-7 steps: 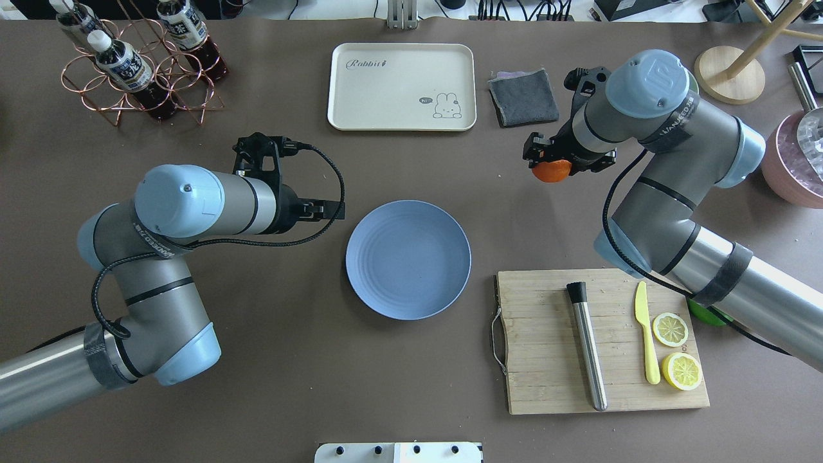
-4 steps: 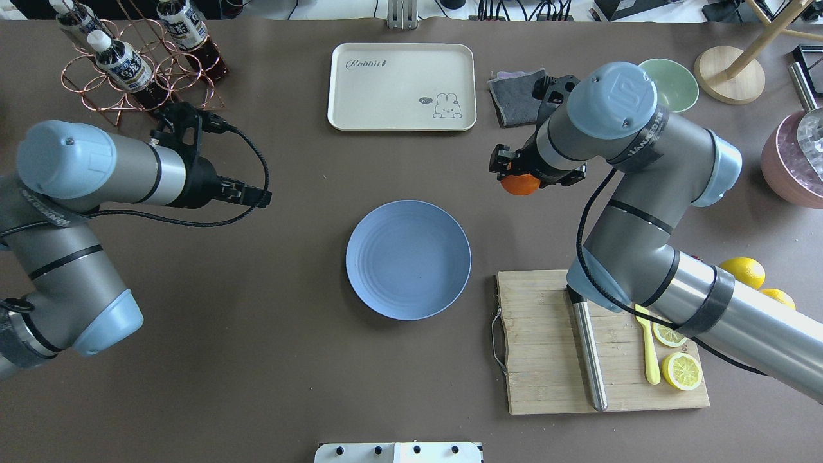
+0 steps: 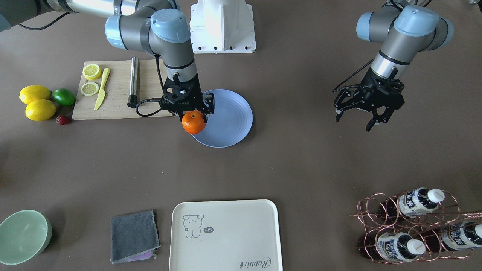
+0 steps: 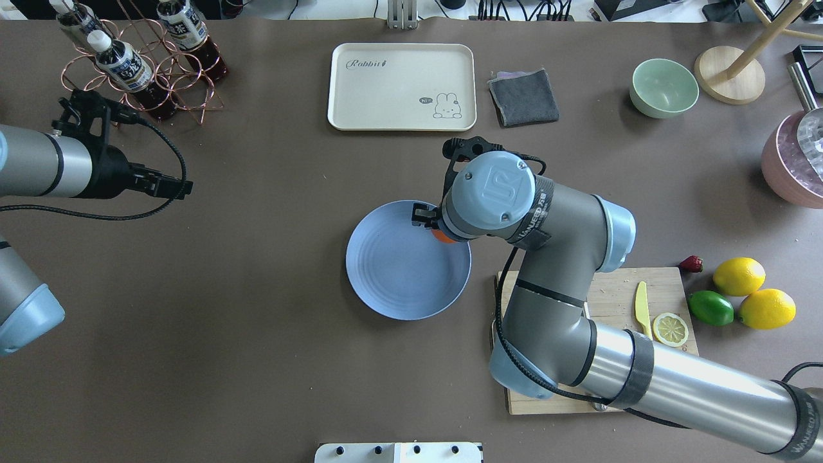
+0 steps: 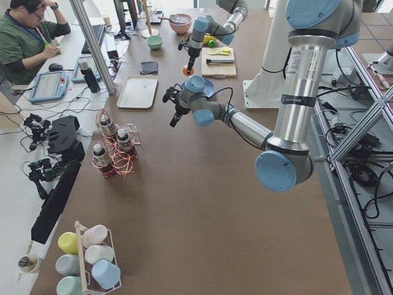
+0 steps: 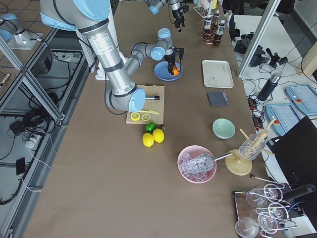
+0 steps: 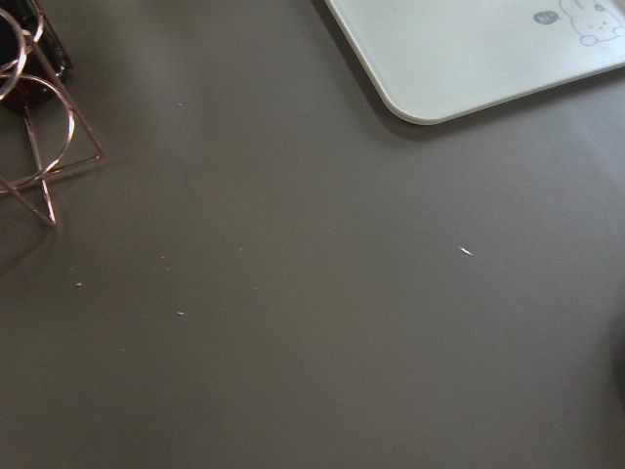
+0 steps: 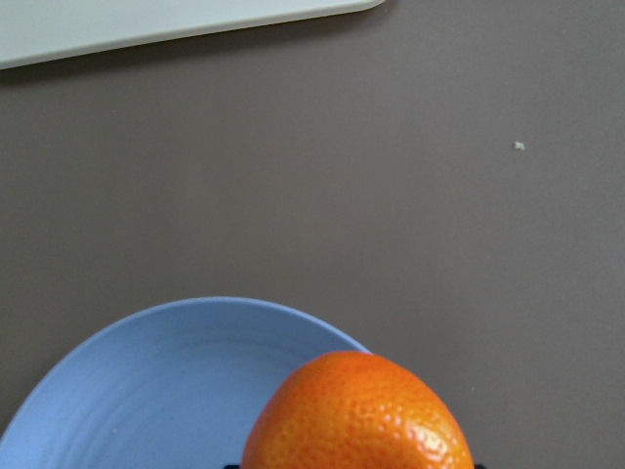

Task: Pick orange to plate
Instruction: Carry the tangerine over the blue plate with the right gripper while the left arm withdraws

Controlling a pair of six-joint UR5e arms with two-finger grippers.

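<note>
One brown worktop (image 3: pixel 301 169) carries everything counted here. There is one orange (image 3: pixel 194 122), one blue plate (image 3: pixel 229 120), one cream tray (image 3: pixel 226 233), one grey cloth (image 3: pixel 133 235), one pale green bowl (image 3: pixel 22 235), one pink bowl (image 4: pixel 787 167) and one wooden stand (image 4: pixel 730 74). One cutting board (image 3: pixel 116 101) bears two lemon slices (image 3: pixel 92 71), one yellow knife (image 3: pixel 101 89) and one metal rod (image 3: pixel 133 81). Beside it lie two whole lemons (image 3: pixel 35 94), one lime (image 3: pixel 64 96) and one strawberry (image 3: pixel 63 120). One copper wire rack (image 3: pixel 371 210) holds three bottles (image 3: pixel 418 202).
</note>
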